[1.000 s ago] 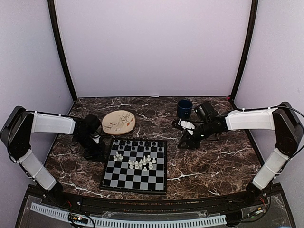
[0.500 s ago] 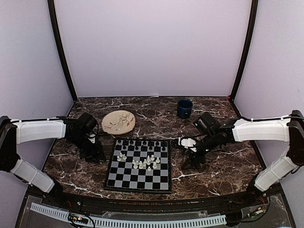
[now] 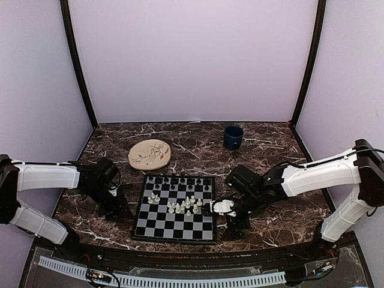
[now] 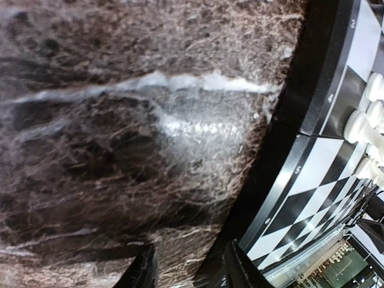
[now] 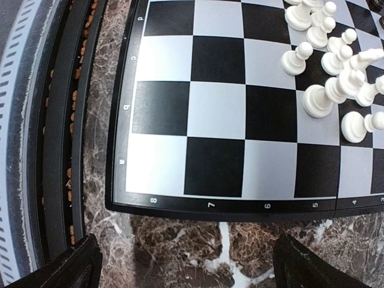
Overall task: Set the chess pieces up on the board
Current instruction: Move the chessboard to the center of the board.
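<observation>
The board (image 3: 157, 225) lies at the front middle of the table, with cream-white chess pieces (image 3: 182, 205) bunched near its centre and black ones (image 3: 180, 180) along its far row. My left gripper (image 3: 114, 210) hovers low over marble just left of the board, partly open with nothing between its fingers (image 4: 146, 271); the board's rim (image 4: 312, 108) and white pieces (image 4: 359, 126) lie to its right. My right gripper (image 3: 231, 223) is off the board's right edge, wide open and empty (image 5: 195, 270), facing the board (image 5: 210, 120) and white pieces (image 5: 324, 90).
A round beige plate (image 3: 150, 153) lies behind the board's far left corner. A dark blue cup (image 3: 233, 137) stands at the back right. The table's black front rail (image 5: 60, 150) runs close by the right gripper.
Both arms have swung toward the table's front. The right gripper moved from near the cup to the board's right edge and opened wide. The left gripper opened beside the board.
</observation>
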Controlling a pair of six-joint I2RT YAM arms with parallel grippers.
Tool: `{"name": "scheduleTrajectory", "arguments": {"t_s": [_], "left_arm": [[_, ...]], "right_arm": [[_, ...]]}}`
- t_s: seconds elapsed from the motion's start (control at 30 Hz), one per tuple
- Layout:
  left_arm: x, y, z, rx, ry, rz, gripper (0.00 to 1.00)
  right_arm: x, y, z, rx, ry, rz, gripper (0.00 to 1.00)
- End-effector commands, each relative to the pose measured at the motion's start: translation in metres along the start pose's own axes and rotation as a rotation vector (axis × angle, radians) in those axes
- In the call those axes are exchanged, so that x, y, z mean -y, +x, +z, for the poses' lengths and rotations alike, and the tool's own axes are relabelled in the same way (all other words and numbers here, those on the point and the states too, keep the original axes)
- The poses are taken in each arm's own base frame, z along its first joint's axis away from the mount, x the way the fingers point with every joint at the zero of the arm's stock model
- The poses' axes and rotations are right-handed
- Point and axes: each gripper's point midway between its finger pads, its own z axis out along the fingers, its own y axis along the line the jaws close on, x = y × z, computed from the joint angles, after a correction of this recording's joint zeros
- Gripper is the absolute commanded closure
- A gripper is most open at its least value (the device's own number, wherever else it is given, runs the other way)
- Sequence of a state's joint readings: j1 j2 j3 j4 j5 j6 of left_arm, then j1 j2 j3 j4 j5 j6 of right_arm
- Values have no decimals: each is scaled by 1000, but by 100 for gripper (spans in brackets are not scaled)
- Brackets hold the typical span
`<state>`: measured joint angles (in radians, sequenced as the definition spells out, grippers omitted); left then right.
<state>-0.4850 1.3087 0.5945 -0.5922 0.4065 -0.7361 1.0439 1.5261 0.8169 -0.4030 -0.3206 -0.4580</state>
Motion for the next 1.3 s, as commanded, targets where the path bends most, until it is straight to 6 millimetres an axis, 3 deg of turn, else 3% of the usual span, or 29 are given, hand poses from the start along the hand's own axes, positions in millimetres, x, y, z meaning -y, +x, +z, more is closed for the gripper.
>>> {"name": "scheduleTrajectory", "arguments": {"t_s": [0.0, 0.33, 0.57, 0.8, 0.97, 1.1, 1.27], "left_arm": [[8, 1, 10, -20, 41, 19, 62], [45, -11, 30, -16, 133, 120, 68], [68, -31, 40, 14, 170, 146, 69], [85, -39, 49, 3, 192, 170, 70], [79, -42, 35, 41, 118, 222, 67], [60, -29, 26, 19, 44, 237, 65], [40, -7, 23, -21, 24, 218, 66]], "right_arm": [[7, -7, 13, -12, 88, 13, 0], [16, 7, 19, -80, 151, 11, 0], [38, 28, 7, -102, 175, 80, 0], [59, 46, -11, -112, 218, 128, 0], [40, 58, -21, -137, 165, 118, 1], [28, 67, -30, -156, 134, 116, 2], [34, 81, -34, -163, 131, 181, 10]]}}
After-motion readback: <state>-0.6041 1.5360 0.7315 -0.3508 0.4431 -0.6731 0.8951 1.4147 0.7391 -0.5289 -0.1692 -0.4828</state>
